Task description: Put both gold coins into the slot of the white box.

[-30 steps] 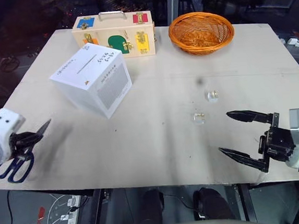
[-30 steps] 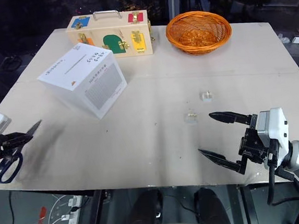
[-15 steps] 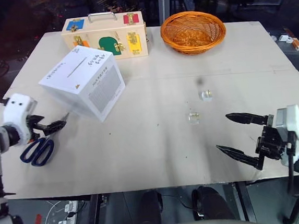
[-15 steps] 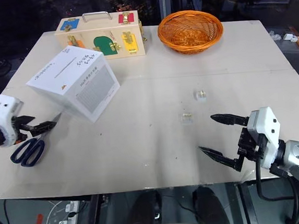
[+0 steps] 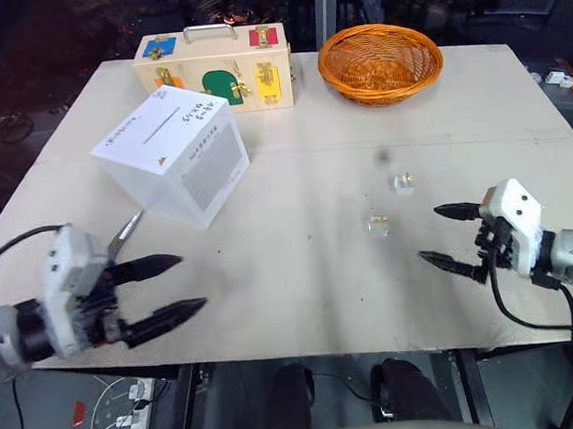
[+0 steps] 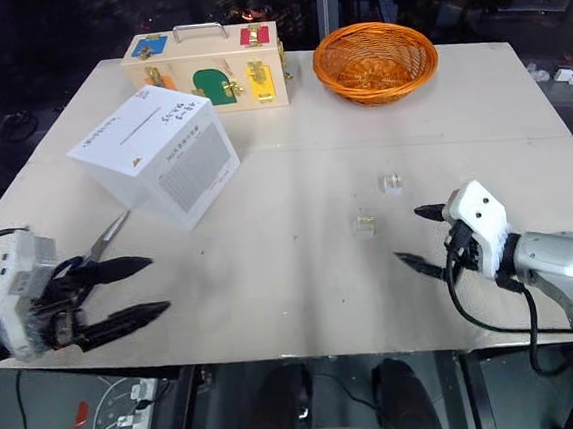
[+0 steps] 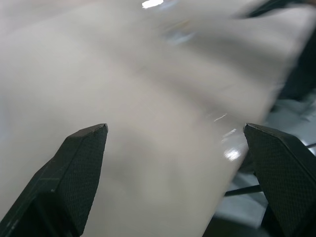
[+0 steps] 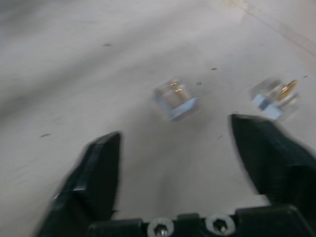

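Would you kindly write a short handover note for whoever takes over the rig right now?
Left gripper: open, empty, over the table's near left edge.
Right gripper: open, empty, pointing at the coins from their right.
Gold coins: both loose on the table, each apparently in a small clear case, nearer coin and farther coin.
White box: far left, slot on top.
Done: nothing in the box.
Left: pick up and insert both coins.

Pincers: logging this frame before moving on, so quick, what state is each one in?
Left pincer: open, holding nothing, above the table.
Right pincer: open, empty, beside the nearer gold coin.
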Controlling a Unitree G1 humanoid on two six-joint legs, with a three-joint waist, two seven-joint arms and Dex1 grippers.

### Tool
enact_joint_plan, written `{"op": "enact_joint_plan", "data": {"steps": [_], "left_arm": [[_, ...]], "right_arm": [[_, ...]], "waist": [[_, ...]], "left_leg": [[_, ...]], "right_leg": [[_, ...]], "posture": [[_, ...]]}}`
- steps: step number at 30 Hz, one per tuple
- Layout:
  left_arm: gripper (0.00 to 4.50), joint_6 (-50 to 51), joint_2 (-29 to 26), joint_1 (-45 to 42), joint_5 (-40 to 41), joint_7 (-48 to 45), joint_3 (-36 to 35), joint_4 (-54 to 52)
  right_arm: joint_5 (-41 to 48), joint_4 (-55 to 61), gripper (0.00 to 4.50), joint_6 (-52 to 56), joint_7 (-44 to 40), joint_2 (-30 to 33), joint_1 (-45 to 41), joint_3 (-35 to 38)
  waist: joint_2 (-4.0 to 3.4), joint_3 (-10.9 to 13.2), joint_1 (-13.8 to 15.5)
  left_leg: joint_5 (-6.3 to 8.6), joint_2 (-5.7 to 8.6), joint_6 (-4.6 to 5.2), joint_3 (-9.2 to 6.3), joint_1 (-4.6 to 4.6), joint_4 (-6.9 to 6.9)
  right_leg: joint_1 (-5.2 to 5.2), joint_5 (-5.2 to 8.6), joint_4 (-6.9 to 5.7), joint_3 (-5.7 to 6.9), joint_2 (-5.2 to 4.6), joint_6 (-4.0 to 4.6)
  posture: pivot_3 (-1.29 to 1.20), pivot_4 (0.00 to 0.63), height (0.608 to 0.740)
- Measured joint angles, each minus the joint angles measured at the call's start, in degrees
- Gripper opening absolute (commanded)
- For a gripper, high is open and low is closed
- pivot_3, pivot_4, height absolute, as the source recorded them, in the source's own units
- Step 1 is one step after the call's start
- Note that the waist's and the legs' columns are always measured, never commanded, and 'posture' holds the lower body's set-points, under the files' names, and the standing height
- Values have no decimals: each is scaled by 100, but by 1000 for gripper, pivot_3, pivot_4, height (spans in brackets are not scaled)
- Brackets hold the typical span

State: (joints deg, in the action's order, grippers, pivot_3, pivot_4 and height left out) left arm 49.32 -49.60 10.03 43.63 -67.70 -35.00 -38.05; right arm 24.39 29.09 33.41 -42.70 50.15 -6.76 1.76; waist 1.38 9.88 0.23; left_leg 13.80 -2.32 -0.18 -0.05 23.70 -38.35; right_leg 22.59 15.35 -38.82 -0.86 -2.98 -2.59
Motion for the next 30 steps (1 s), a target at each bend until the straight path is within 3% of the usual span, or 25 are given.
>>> {"op": "enact_joint_plan", "data": {"steps": [3, 6, 7, 12, 16, 30], "left_arm": [[4500, -217, 148, -597, -16, 393, 877, -123], [4500, -416, 198, -843, -141, 662, 1255, -6], [4500, -439, 205, -870, -146, 704, 1332, 38], [4500, -645, 178, -824, -165, 799, 1498, 99], [4500, -795, 131, -668, -179, 806, 1491, 105], [4500, -984, 68, -293, -168, 1043, 1459, 26]], "right_arm": [[-291, -498, 3203, 47, -58, -61, -712, -429], [-456, -828, 2418, 133, -133, -217, -1084, -791], [-502, -933, 1923, 154, -156, -296, -1184, -897], [-790, -1297, 1923, 160, -265, -584, -1677, -1361], [-892, -1442, 698, 164, -428, -738, -1932, -1572], [-1257, -1692, 698, 141, -702, -1022, -2204, -1773]], "waist": [[0, 0, -11], [-1, -1, -52], [-1, 1, -85], [-4, 5, -109], [-5, 6, -101], [-6, 6, -99]], "left_leg": [[0, -2, 0, -5, 1, 4], [0, -2, 0, -3, 7, 8], [1, -2, 0, -3, 12, 9], [2, -2, 1, -1, 11, 13], [2, -2, 1, -1, 10, 13], [2, -3, 0, -2, 9, 13]], "right_leg": [[6, -12, -3, 0, 14, -19], [11, -12, 0, -3, 15, -19], [15, -12, 3, -5, 15, -20], [18, -12, 4, -6, 14, -21], [18, -12, 2, -4, 14, -21], [17, -12, 1, -2, 14, -21]], "posture": [[0, 150, 726], [0, 150, 726], [0, 150, 726], [0, 150, 726], [0, 150, 726], [0, 150, 726]]}}
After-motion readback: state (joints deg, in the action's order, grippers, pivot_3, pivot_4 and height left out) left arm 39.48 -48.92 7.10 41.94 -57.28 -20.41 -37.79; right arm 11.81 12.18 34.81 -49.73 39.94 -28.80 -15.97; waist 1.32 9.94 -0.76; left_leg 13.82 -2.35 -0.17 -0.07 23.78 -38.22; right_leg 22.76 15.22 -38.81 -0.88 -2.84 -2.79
